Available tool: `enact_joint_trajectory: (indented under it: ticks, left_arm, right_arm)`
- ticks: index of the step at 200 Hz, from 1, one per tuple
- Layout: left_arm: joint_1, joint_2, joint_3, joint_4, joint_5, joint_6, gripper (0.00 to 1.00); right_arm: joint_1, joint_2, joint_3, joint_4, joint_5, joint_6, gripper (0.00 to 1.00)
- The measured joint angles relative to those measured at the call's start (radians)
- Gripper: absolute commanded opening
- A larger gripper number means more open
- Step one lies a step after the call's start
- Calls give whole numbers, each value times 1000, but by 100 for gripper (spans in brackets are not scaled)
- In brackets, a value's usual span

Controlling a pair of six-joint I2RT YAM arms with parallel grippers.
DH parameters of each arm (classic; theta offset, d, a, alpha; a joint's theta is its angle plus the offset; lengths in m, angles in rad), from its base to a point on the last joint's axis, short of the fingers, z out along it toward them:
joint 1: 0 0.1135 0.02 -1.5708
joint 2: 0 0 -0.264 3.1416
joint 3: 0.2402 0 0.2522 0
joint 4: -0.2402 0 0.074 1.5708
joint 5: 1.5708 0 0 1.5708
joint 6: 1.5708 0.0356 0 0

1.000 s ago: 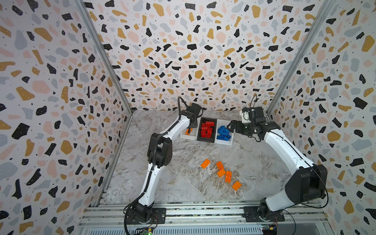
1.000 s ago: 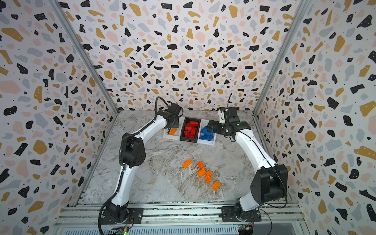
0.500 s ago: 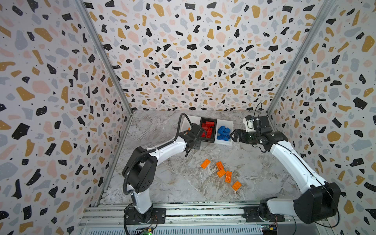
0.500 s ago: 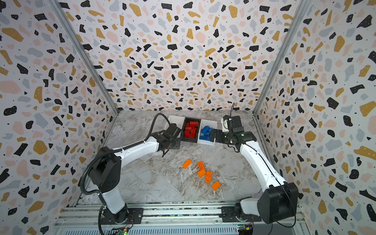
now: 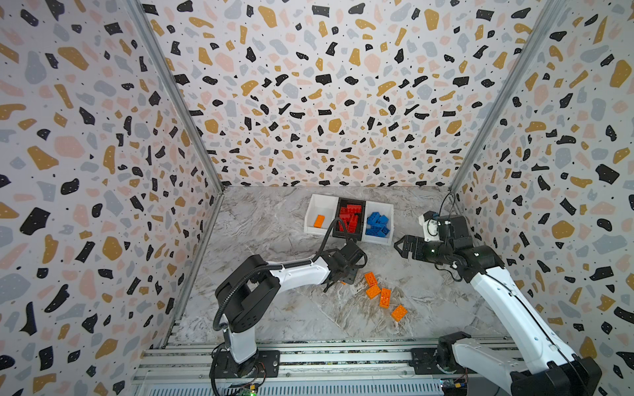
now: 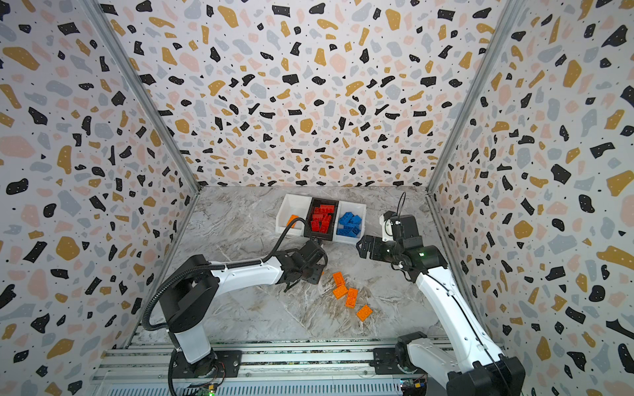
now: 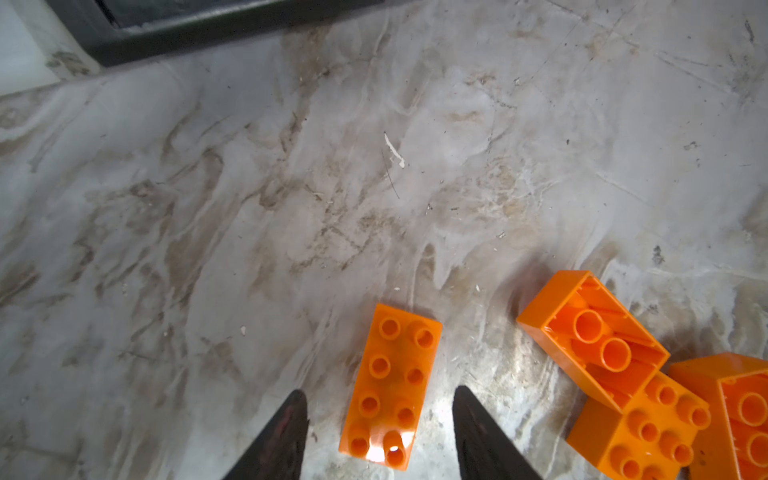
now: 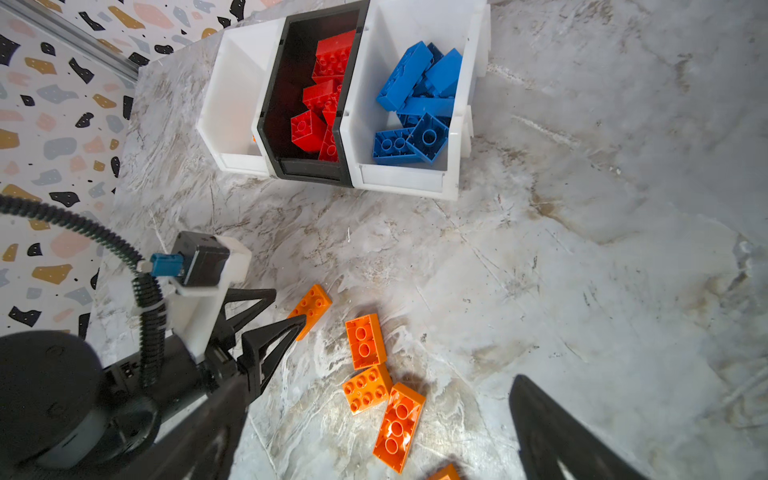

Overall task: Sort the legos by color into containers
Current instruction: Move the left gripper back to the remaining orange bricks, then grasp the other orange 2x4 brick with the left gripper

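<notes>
Comes down from the bins [image 8: 399, 179] with left gripper [image 7: 378, 392], spread astride next orange brick [image 7: 390, 374], not pinching yet; keeps right gripper [image 5: 398, 246] wide, empty.

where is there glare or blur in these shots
Left wrist view: a glare spot on the end of the orange brick between the tips of the left tool; black bin rim slightly soft. Both top views: even light, soft shadows.

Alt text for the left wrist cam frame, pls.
Left gripper, open, straddles one end of an orange two-by-four lego lying studs-up on the marble table. More orange legos cluster beside it, two upside down; the rim of the black bin lies beyond.
</notes>
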Motion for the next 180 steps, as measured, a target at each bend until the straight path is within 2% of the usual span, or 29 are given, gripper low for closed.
enact_joint_trajectory:
  ticks: [52,68,82,101,143,180]
  left_arm:
    - [0,67,3,5,32,47,54]
    - [0,74,3,5,30,60,46]
    - [0,76,4,5,23,65,28]
    - [0,80,13,-2,11,70,22]
    - [31,86,63,-77,-3,81,20]
    - [176,76,204,-152,-48,102,21]
  right_arm:
    - [2,-12,-7,-6,4,25,99]
    - [2,-5,-6,-6,7,26,99]
    - [2,8,-5,-5,9,26,99]
    - [2,31,-5,-2,9,26,99]
    - [4,76,5,5,8,25,99]
    - [7,128,35,28,6,25,99]
